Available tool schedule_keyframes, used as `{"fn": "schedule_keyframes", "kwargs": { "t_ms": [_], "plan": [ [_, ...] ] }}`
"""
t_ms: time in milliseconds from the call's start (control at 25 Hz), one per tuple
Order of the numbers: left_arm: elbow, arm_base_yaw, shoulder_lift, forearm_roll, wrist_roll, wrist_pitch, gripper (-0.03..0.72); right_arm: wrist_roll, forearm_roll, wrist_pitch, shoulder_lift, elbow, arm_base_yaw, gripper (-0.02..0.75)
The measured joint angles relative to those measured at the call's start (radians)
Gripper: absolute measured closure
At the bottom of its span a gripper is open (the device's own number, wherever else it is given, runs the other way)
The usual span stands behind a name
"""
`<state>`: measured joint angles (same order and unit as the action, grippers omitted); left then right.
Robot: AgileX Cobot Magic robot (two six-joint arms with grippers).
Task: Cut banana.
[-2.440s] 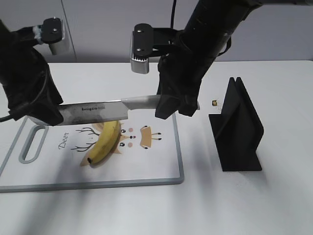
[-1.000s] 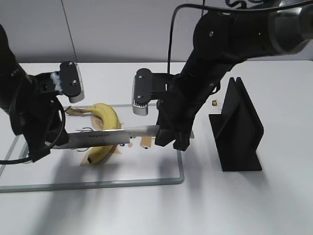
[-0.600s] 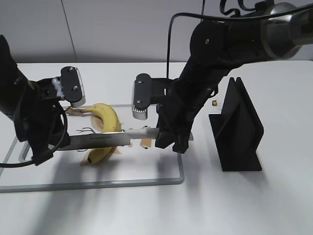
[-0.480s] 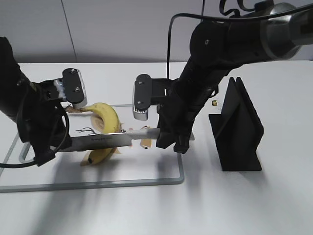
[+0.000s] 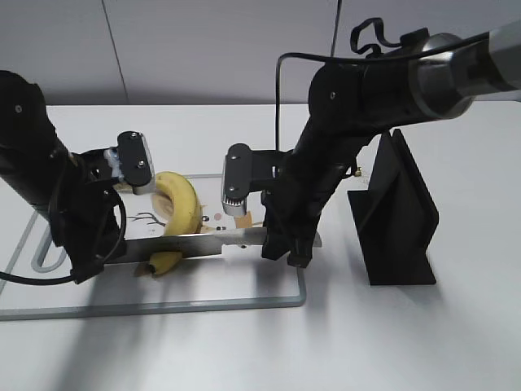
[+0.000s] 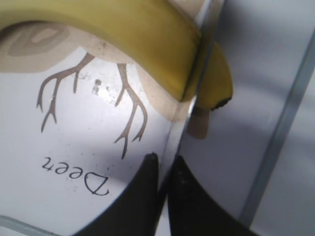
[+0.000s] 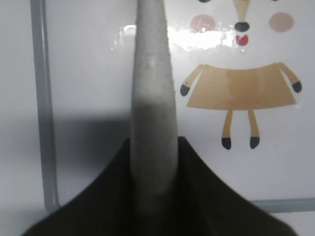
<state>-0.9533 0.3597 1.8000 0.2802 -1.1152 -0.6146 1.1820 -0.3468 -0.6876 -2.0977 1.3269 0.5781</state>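
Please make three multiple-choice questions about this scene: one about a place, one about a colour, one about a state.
1. Where does the banana lie?
A. on the cutting board
B. on the black stand
C. on the bare table

2. What colour is the knife handle?
A. red
B. pale grey
C. blue

3. What does the right gripper do?
A. hangs open
B. grips the knife handle
C. grips the banana

Answers: 1 A, the printed board lies under it. 2 B, the right wrist view shows it pale. 3 B, its fingers close around the handle.

Only thing I could actually read was "Deer" printed on the cutting board [image 6: 74,123], next to the antler drawing. The knife blade [image 5: 183,244] had some marking, but too small to read.
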Motion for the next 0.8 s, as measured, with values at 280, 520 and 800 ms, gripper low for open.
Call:
{"fn": "schedule_keyframes", "kwargs": {
  "t_ms": [280,520,800],
  "plan": [
    [-0.004,0.000,0.008,0.000,-0.002,0.000,0.664,0.000,0.000,0.002,-0.017,0.002,-0.001,0.573],
    [0.001,0.001,-0.017,-0.004,-0.002,-0.002,0.664,0.000,-0.002,-0.012,-0.016,0.009,-0.002,0.573],
    [0.010,0.001,-0.156,-0.038,0.006,-0.051,0.667,0.001,-0.017,-0.031,0.074,0.009,0.001,0.573]
  ]
}}
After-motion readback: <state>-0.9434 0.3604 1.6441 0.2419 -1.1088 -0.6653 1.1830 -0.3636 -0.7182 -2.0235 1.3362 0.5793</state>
